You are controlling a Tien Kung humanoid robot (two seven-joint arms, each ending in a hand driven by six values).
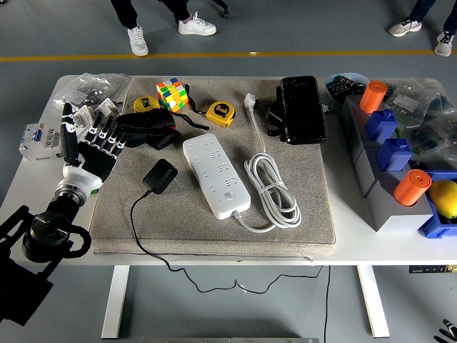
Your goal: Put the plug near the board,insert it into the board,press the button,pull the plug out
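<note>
Left hand (pixel 91 146): raised over the counter's left edge, fingers spread and straight, nothing held; it is kept just left of the plug, judged as a ready stance before the reach.
Right hand: only fingertips are seen at the picture's lower right corner, off the counter; whether they are spread or curled cannot be told.
Plug (pixel 160 176): a black, boxy adapter, laid flat on the mat toward the counter's left side, just left of the board and apart from it; its thin black cord (pixel 143 239) is run toward the near edge and left hanging below the counter.
Board (pixel 216 174): a white power strip, set slantwise at the mat's middle, sockets facing up so a plug can be pushed straight down; a small button is seen near its near end.
Board's own lead (pixel 273 189): a white cable, coiled to the right of the board, its white plug laid toward the far edge, unplugged.
Mat (pixel 300 221): a grey pad spread over the counter's middle, judged to keep things from sliding.
Clutter: a colour cube (pixel 171 94), two yellow tape measures (pixel 221 113) and a black cloth (pixel 146 130) are kept toward the far left; a black case (pixel 302 108) lies at the far middle.
Step in hand: nothing is grasped yet; the plug is judged still to be taken and brought to the board.
</note>
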